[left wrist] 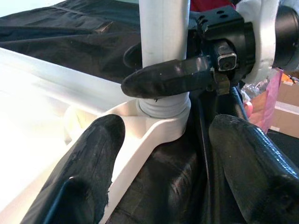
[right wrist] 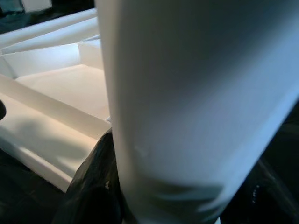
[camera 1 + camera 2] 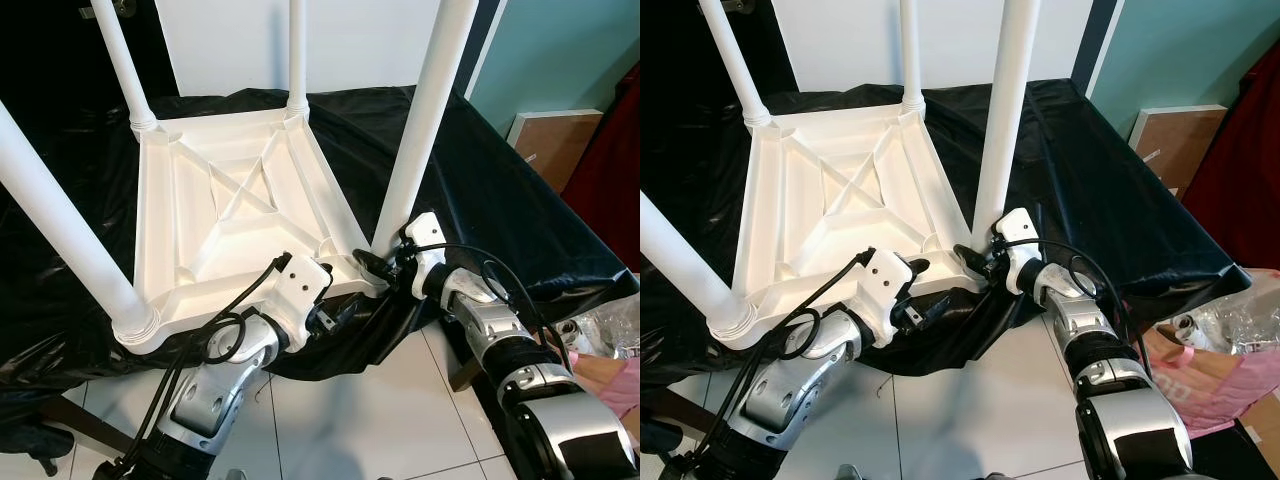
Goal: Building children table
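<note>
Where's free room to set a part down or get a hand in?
Free: black sheet right of the near-right leg, and floor tiles between the arms. Crowded: that leg's base, with right gripper on it and left gripper at the tabletop edge.

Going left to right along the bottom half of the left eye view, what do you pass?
Near-left table leg → left gripper → near-right table leg, gripped at its base by the right gripper → cardboard box
</note>
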Controlling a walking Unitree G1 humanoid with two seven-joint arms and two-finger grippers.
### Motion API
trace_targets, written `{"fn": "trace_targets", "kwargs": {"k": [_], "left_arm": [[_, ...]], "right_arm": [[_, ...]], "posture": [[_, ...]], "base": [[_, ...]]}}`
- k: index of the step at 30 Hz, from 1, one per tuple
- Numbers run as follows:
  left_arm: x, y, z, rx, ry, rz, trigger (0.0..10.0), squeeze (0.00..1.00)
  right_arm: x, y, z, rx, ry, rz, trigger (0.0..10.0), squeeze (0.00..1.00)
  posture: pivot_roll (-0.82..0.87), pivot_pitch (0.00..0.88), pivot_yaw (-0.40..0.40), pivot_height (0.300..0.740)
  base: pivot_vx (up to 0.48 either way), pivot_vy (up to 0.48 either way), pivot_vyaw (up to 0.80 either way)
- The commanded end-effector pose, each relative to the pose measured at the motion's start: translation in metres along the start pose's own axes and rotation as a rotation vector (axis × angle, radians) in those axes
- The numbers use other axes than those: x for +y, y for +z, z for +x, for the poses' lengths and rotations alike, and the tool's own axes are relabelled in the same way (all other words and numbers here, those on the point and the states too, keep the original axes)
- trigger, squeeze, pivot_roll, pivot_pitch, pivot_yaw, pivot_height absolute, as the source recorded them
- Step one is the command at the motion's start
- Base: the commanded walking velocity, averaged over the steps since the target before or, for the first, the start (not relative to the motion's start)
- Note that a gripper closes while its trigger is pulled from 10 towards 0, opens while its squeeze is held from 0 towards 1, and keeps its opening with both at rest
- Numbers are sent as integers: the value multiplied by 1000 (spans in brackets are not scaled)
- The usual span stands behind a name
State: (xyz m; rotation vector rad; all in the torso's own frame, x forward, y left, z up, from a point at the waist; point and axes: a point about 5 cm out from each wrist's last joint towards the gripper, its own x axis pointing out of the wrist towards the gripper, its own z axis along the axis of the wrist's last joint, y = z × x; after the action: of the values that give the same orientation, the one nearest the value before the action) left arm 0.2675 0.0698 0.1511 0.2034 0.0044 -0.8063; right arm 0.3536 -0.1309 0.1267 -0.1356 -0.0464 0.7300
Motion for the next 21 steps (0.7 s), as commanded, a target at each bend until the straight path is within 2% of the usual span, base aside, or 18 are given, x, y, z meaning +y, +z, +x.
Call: {"fn": "trace_targets", "kwargs": {"k": [1,2,6,10,11,13,18,19,21], "left_arm": [[-5,-2,2,1,-52,3,10000,0],[-5,-2,1,1,-54,3,10000,0],[-6,-2,1,1,-55,3,10000,0],[-9,-3,2,0,-66,2,10000,0],[-9,-3,2,0,-66,2,10000,0],[-8,-3,1,1,-65,1,10000,0],[-8,-3,1,0,-65,1,10000,0],[-8,-3,2,-1,-65,1,10000,0],[-8,-3,2,-1,-65,1,10000,0]], "right_arm": [[7,-23,-8,85,-36,46,10000,0],[8,-25,-8,89,-82,47,10000,0],[10,-26,-7,80,-107,65,10000,0],[15,-29,-2,80,-324,121,10000,0],[15,-29,-2,80,-324,121,10000,0],[20,-31,-1,81,-412,141,10000,0],[25,-32,0,79,-443,148,10000,0],[31,-33,2,74,-509,168,10000,0],[31,-33,2,74,-509,168,10000,0]], "posture": [[34,51,-58,740],[33,51,-57,740],[32,51,-57,740],[27,50,-53,740],[27,50,-53,740],[26,47,-55,740],[26,47,-55,740],[26,46,-56,740],[26,46,-56,740]], "base": [[0,0,0],[0,0,0],[0,0,0],[0,0,0],[0,0,0],[0,0,0],[0,0,0],[0,0,0],[0,0,0]]}}
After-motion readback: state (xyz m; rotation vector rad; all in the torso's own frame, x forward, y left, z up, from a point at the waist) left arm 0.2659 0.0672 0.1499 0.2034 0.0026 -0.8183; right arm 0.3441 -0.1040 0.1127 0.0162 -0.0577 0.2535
